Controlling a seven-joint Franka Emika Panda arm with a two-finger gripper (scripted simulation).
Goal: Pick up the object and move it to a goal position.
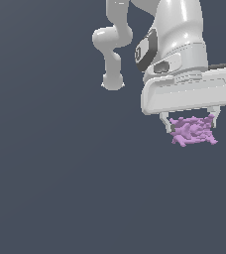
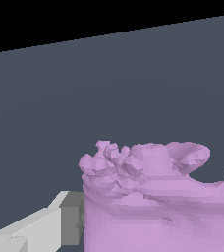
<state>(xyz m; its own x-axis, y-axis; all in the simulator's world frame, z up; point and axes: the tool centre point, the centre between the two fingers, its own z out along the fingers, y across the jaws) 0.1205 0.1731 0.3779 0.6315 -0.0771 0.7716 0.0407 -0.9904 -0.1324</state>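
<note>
- Now the object [image 1: 193, 131] is sitting between the 2 fingers of the gripper [image 1: 190, 120], a lilac, knobbly lump with small spikes sticking out along its lower edge.
- It is hanging just below the white gripper body [image 1: 189, 90], and is narrower than that body.
- Its upper part is lying level with the fingertips, while its lower part is reaching below them.
- The fingers [image 1: 165, 122] are standing close in on both sides of the object, touching it, so the gripper is clasping the lump between them.
- From the wrist view, the object [image 2: 158, 202] is filling the lower part of the picture, showing a bumpy crown and a curled lip at 1 side.
- 1 finger [image 2: 45, 229] is showing in that view, white with a grey pad pressing against the side of the lump.
- The other finger is barely showing at the picture's edge there.
- The arm [image 1: 177, 34] is rising out of the exterior view's top, with a bent grey-white link [image 1: 113, 42] showing on the exterior view's left of it.
- The floor [image 1: 60, 188] is spreading flat and dark blue-grey around everything; whether the object is touching it, I cannot tell.
</note>
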